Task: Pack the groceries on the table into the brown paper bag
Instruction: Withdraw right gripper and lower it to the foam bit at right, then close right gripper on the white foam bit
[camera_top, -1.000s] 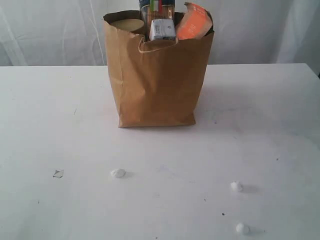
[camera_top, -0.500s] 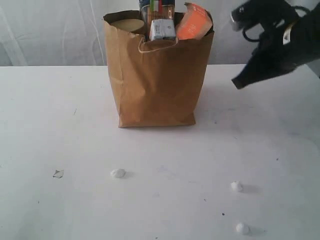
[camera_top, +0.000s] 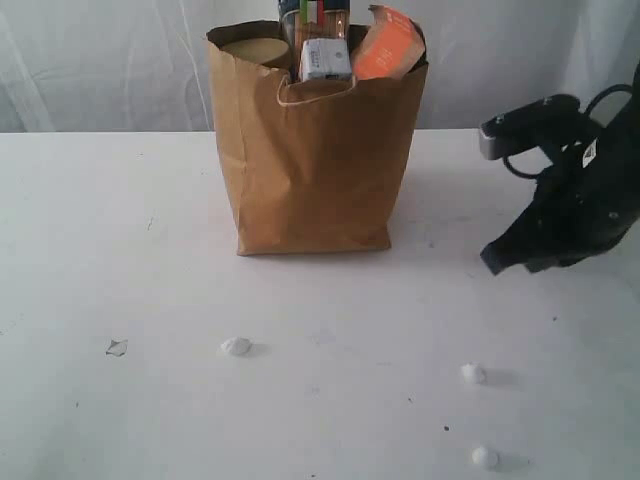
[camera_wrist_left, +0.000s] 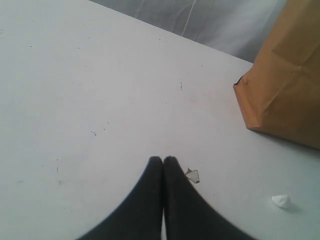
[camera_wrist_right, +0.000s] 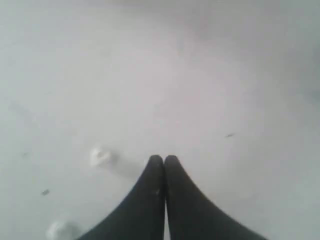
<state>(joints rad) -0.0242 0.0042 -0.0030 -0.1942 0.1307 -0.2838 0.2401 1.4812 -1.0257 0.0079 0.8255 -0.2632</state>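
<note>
The brown paper bag (camera_top: 315, 165) stands upright at the back middle of the table (camera_top: 120, 250). Out of its top stick the pouch with the orange label (camera_top: 387, 45), the small white-blue carton (camera_top: 325, 58), the dark spaghetti packet (camera_top: 314, 14) and a jar's pale lid (camera_top: 254, 49). My right gripper (camera_top: 492, 262) is shut and empty, well above the table to the right of the bag. The right wrist view shows its fingertips (camera_wrist_right: 163, 159) pressed together above bare tabletop. My left gripper (camera_wrist_left: 163, 160) is shut and empty; one bag corner (camera_wrist_left: 280, 85) shows in its wrist view. The left arm is outside the exterior view.
Three small white crumbs (camera_top: 237, 346) (camera_top: 472, 373) (camera_top: 484, 457) lie on the front half of the table. A small clear scrap (camera_top: 116, 347) lies front left, beside the left gripper's tip (camera_wrist_left: 192, 175). A white curtain (camera_top: 100, 60) hangs behind.
The right arm came into view from the upper right and has dropped from level with the bag's top to well above the table. The bag and its contents have not moved.
</note>
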